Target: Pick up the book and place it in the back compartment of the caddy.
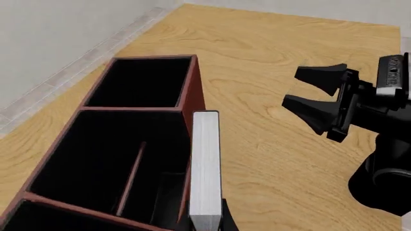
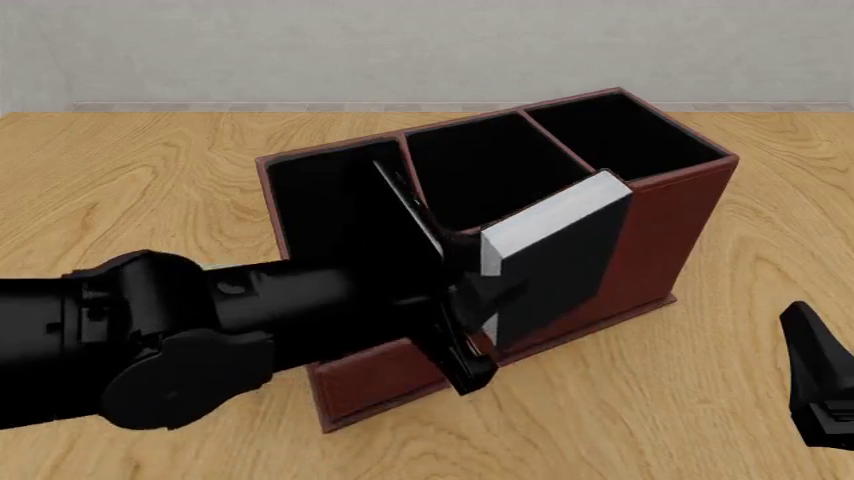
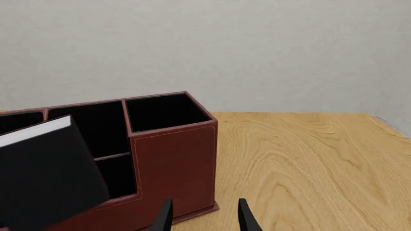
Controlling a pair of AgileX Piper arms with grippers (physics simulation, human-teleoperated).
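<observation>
My left gripper (image 2: 486, 326) is shut on the black book (image 2: 561, 250), about midway up its left side edge. The book's white page block (image 1: 205, 168) shows edge-on. It hangs tilted just outside the near wall of the reddish-brown caddy (image 2: 667, 230), beside the stepped-down part of that wall. The back compartment (image 2: 487, 170) is the wider middle cell behind a low divider (image 1: 132, 175), and it looks dark and bare. The right wrist view shows the book (image 3: 45, 178) in front of the caddy (image 3: 173, 163). My right gripper (image 3: 204, 219) is open at the table's near right, apart from both.
A tall square cell (image 2: 627, 130) stands at the caddy's right end and another cell (image 2: 327, 200) at its left end. The left arm (image 2: 200, 330) crosses in front of the caddy's left half. Bare wooden table (image 2: 694, 420) lies between the caddy and the right gripper (image 2: 817, 385).
</observation>
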